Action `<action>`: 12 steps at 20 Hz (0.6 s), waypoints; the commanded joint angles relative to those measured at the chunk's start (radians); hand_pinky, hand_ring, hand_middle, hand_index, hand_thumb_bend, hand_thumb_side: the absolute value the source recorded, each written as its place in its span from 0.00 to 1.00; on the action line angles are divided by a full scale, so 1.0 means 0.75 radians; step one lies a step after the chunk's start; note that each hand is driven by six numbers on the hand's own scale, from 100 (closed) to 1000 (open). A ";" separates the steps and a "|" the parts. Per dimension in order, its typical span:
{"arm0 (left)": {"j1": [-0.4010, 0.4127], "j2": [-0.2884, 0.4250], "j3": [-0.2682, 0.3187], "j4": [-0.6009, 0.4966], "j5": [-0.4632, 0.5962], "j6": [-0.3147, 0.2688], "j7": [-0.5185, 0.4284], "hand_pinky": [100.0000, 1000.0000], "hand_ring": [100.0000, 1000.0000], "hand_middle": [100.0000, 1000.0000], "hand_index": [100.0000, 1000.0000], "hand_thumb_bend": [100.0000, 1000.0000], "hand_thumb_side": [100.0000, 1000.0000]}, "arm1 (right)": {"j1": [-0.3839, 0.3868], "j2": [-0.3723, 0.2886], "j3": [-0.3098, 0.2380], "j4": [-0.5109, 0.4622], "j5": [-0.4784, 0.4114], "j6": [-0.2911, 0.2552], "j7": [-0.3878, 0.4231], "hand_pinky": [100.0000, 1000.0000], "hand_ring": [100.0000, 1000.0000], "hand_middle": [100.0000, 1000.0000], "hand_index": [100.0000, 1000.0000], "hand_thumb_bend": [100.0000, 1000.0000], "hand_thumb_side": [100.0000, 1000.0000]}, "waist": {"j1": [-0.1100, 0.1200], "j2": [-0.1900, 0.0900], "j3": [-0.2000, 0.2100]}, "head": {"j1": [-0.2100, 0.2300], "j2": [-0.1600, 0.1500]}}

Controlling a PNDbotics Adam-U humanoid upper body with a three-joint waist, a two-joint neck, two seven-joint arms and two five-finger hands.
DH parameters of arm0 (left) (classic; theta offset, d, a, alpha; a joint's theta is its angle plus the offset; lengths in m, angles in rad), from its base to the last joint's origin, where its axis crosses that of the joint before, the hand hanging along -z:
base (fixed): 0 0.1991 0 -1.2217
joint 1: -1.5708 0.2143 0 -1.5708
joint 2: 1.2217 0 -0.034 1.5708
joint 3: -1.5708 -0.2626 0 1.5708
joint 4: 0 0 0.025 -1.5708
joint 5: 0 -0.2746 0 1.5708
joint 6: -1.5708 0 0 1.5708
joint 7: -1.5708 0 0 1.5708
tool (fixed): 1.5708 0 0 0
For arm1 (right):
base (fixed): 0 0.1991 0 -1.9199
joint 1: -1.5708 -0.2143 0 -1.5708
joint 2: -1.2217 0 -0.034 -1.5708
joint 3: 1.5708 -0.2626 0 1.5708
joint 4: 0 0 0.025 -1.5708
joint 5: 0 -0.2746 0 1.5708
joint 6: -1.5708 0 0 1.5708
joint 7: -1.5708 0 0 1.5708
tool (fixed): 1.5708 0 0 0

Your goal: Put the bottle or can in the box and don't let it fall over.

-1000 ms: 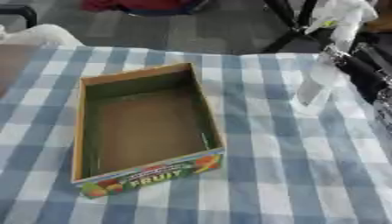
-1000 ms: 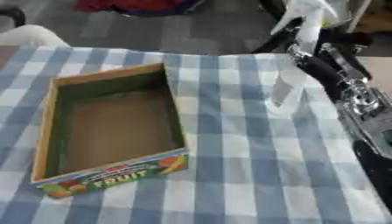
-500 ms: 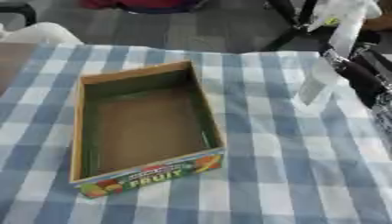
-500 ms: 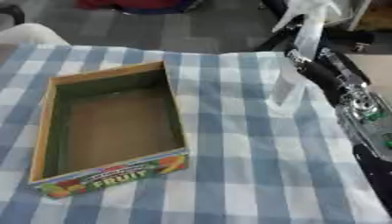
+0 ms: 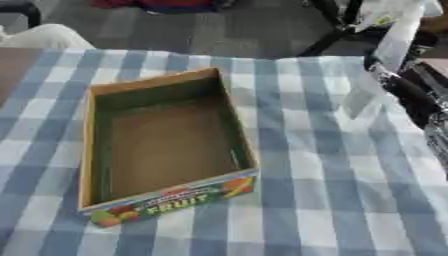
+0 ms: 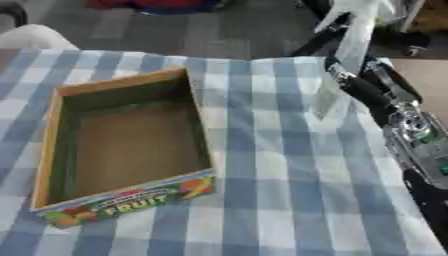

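A tall pale, see-through bottle (image 6: 326, 101) stands tilted at the far right of the checked table, its top leaning away to the right. My right hand (image 6: 343, 75) comes up along the right edge, and its dark fingers cross the bottle's middle, curled round it. The bottle's base hangs just over the cloth or touches it; I cannot tell which. The open cardboard box (image 5: 101, 155), marked FRUIT on its near wall, lies left of centre with nothing inside. A wide strip of cloth separates it from the bottle. My left hand shows in neither view.
The blue and white checked tablecloth (image 5: 297, 200) covers the table. My right forearm (image 6: 411, 135), black and silver, runs along the table's right edge. Dark chair or stand legs (image 5: 328, 35) and floor lie beyond the far edge.
Hardly anything differs. The bottle and my right hand stay at the same spot by the right edge, and the box has not moved.
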 commanded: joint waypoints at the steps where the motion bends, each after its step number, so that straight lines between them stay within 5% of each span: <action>1: -0.008 0.011 0.003 -0.029 0.006 -0.003 -0.005 0.98 0.42 0.52 0.74 0.64 0.36 | 0.000 -0.006 0.004 0.017 0.004 -0.010 0.007 0.83 1.00 1.00 0.84 0.00 0.50 | 0.007 -0.018 0.001 | 0.002 -0.021; 12: -0.012 0.008 0.003 -0.032 0.006 -0.002 -0.011 0.98 0.42 0.52 0.75 0.64 0.36 | 0.013 0.011 0.011 0.054 0.066 -0.026 0.000 0.84 1.00 1.00 0.85 0.00 0.46 | 0.006 -0.013 0.002 | 0.006 -0.026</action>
